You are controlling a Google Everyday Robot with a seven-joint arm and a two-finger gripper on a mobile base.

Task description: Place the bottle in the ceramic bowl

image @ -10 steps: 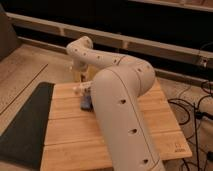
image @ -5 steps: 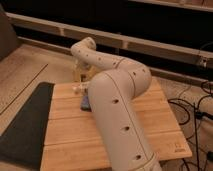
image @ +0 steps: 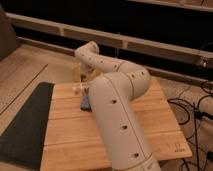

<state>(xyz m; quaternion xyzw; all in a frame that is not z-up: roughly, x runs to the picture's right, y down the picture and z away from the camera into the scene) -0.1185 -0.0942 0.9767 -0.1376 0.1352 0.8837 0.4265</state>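
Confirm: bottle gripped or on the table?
On the table: the bottle rests on the wood, nearer the camera than the open gripper at the far edge.

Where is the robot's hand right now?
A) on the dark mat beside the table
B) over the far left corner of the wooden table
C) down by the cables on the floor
B: the hand hangs over the far left corner of the wooden table, just behind the bottle and the blue-grey block.

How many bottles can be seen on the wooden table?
1. The bottle lies near the far left corner of the table, close to the claw, beside the blue-grey block. The arm may hide others.
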